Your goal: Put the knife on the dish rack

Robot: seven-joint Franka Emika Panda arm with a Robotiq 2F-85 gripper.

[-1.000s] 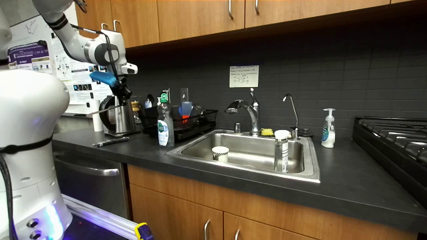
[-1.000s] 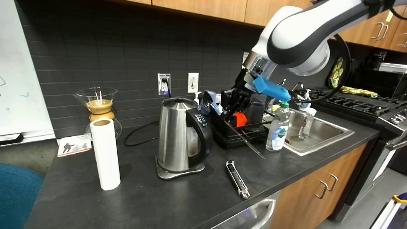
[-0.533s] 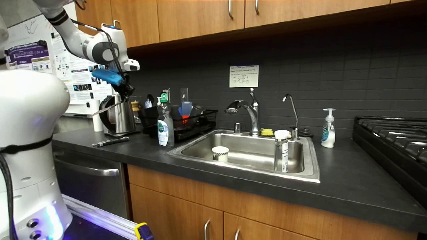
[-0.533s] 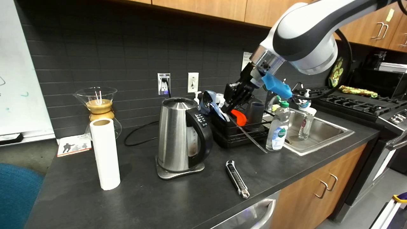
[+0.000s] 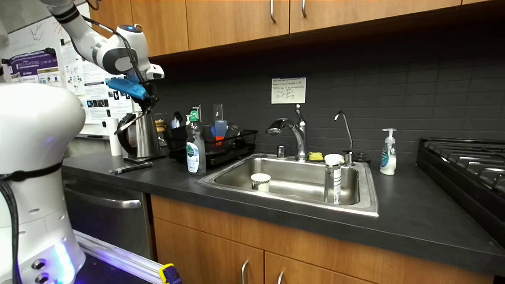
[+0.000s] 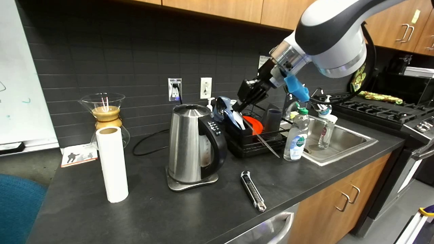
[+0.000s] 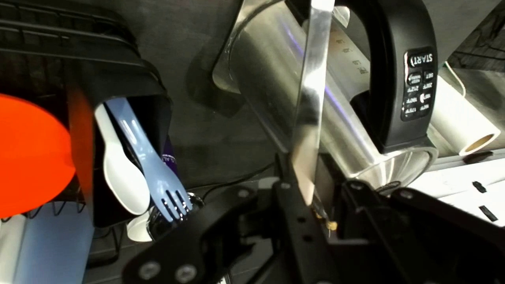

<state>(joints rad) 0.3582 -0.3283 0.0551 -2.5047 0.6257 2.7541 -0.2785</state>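
Pinching the knife in the gripper, swing clear of the kettle toward ten o'clock in the wrist view, then lower gently onto the dish rack.

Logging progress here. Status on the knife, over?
Tool closed on knife. Knife aloft, not yet on dish rack. Green-capped bottle near it might obstruct.

Slanting knife in the pincer.
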